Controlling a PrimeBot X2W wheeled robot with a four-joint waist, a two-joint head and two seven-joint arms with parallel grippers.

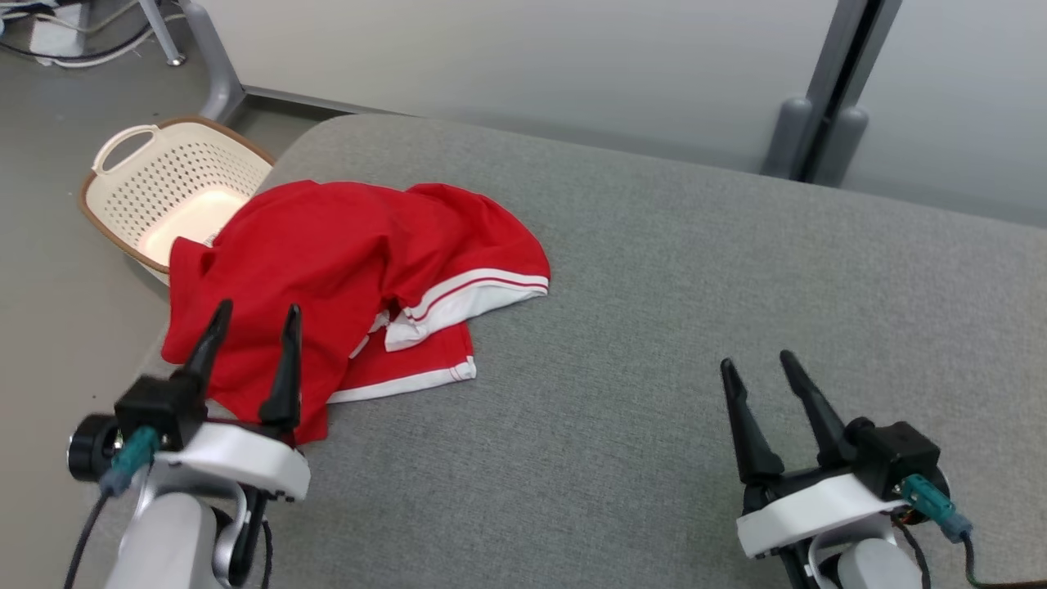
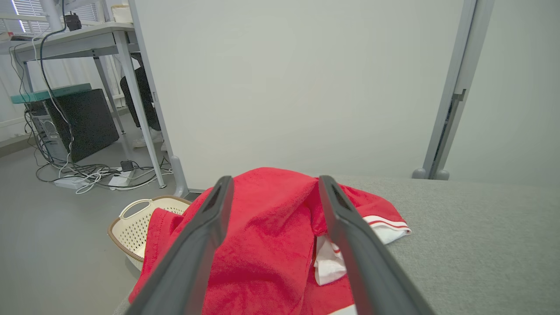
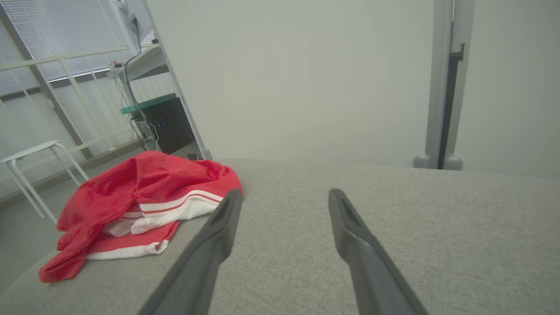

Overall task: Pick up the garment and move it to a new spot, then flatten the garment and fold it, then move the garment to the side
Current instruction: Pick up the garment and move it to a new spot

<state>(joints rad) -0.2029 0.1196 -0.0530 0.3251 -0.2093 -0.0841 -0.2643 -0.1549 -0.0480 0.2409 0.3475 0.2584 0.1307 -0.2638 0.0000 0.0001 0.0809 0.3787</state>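
Currently we are seeing red garment (image 1: 327, 262) lying crumpled at left edge of grey padded surface (image 1: 654, 327), left part hanging over edge beside cream basket (image 1: 164, 188) on floor. Our left claw (image 1: 258, 307) is hovering at garment's near side, fingers apart, gripping nothing. Our right claw (image 1: 754, 358) is hovering well right, fingers apart, empty.

Bare cushion (image 1: 695, 327) at right, garment (image 1: 327, 262) heaped at left

Garment (image 1: 327, 262): left of centre, on the cushion (image 1: 695, 327), hanging over its left edge
Basket (image 1: 155, 176): upper left, on the floor (image 1: 49, 270), partly behind the garment
Left gripper (image 1: 258, 307): lower left, at garment's near edge
Right gripper (image 1: 757, 358): lower right, over cushion
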